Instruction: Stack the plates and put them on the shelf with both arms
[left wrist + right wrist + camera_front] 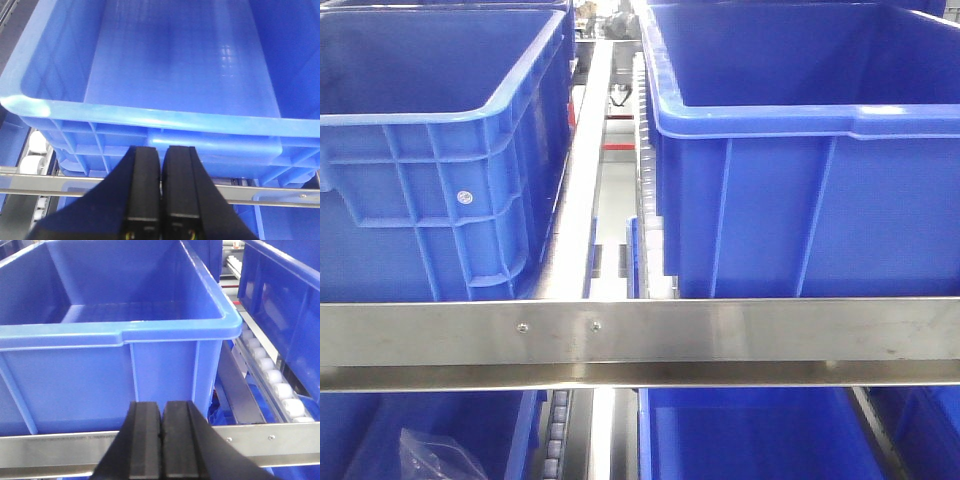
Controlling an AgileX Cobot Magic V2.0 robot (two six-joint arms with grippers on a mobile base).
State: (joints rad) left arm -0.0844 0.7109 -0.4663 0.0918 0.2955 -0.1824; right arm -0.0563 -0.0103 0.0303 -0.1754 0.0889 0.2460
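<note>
Plates aren't visible anywhere, both end effectors (160, 200) (161, 445) pinched together empty facing blue plastic crates (115, 350) behind the steel shelf rail (640, 330), so finding them probably comes next.

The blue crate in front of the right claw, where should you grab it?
Grab the crate by its thick rolled front rim, coming from above at the near side. The rim juts out like a lip, while the walls below are flat and wide. The right claw is shut now.

The front view shows several blue crates (440, 150), one steel shelf rail (640, 332) and two screws (523, 327).
</note>
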